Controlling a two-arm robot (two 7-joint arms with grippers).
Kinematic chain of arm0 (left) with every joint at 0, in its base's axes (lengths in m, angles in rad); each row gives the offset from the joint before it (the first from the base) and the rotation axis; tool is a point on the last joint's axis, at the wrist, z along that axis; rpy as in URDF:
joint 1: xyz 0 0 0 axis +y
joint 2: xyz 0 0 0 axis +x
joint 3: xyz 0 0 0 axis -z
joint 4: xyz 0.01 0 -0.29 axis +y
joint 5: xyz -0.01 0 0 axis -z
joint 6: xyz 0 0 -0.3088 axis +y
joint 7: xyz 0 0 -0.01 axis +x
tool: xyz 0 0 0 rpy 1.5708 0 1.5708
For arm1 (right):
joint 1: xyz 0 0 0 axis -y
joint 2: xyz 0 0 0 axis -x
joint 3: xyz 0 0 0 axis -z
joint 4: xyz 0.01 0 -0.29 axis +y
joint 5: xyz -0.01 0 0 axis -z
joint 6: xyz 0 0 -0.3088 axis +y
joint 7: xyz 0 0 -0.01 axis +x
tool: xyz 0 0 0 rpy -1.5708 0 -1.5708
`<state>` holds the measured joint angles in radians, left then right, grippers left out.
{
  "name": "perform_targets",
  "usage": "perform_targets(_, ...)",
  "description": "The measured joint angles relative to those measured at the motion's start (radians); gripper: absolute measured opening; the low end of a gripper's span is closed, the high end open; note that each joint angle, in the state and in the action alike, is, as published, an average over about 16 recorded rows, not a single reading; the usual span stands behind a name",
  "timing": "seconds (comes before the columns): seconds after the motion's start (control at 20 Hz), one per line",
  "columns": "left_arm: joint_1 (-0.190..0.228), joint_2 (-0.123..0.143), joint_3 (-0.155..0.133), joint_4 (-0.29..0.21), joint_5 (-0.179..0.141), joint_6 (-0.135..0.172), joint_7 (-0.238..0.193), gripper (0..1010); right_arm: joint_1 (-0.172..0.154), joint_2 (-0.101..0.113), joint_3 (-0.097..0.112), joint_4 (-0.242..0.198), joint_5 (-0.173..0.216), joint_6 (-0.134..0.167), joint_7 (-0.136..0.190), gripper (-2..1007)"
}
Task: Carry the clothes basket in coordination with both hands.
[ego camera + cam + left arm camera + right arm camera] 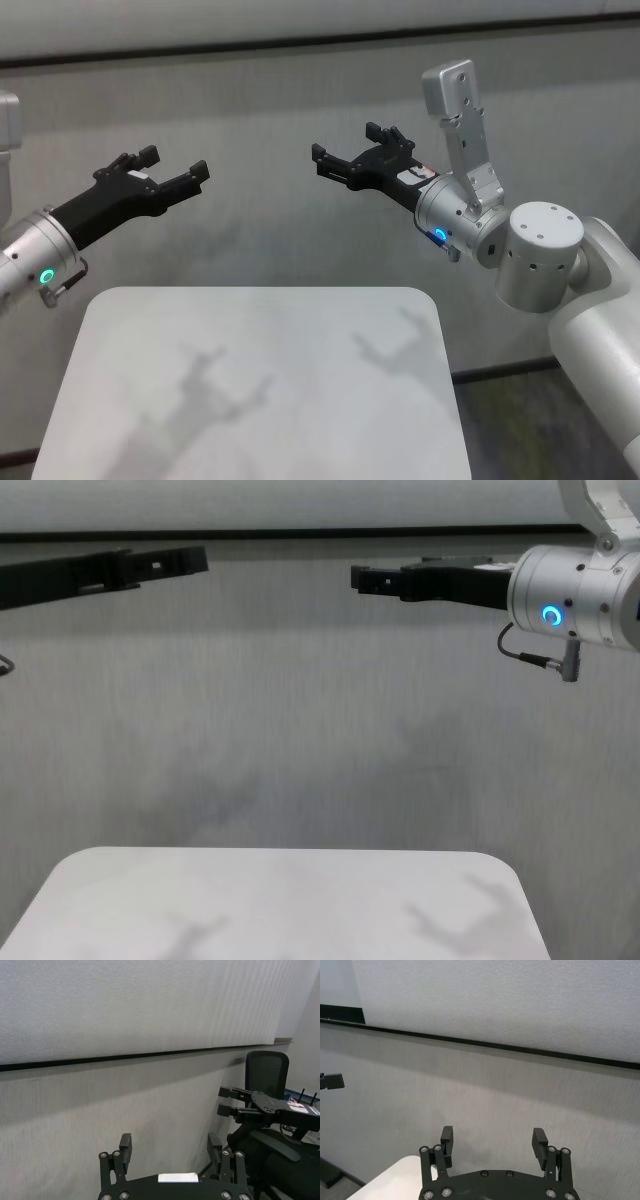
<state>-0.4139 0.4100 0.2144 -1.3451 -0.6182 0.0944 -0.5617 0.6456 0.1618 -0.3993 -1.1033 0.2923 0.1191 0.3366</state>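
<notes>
I see both arms raised above the white table (pixel 260 380), facing the grey wall (pixel 270 110). My left gripper (pixel 172 172) and right gripper (pixel 355 152) hang well apart, fingers spread, grasping nothing. A black office chair (pixel 267 1072) stands at far right.

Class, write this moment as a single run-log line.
left tool: open, raised, empty | right tool: open, raised, empty | white rounded table: below | clothes basket: not in view

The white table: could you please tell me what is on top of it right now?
The white table carries only arm shadows. The left gripper and right gripper hover above, jaws open; no basket is visible.
</notes>
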Motion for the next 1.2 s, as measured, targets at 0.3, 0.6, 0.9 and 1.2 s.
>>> perform_targets(0.3, 0.000, 0.002, 0.000, 0.000, -0.001, 0.000, 0.004, 1000, 0.000, 0.001, -0.001, -0.003, 0.001, 0.009, 0.010, 1000)
perform_targets(0.6, 0.003, 0.010, 0.003, -0.009, -0.011, 0.007, 0.012, 1000, -0.004, 0.005, -0.004, -0.027, 0.018, 0.050, 0.035, 1000)
perform_targets(0.9, 0.012, 0.029, 0.013, -0.032, -0.032, 0.031, 0.017, 1000, -0.028, 0.026, -0.006, -0.104, 0.049, 0.122, 0.057, 1000)
perform_targets(1.2, 0.028, 0.053, 0.029, -0.065, -0.061, 0.071, 0.014, 1000, -0.081, 0.065, -0.007, -0.229, 0.083, 0.197, 0.051, 1001)
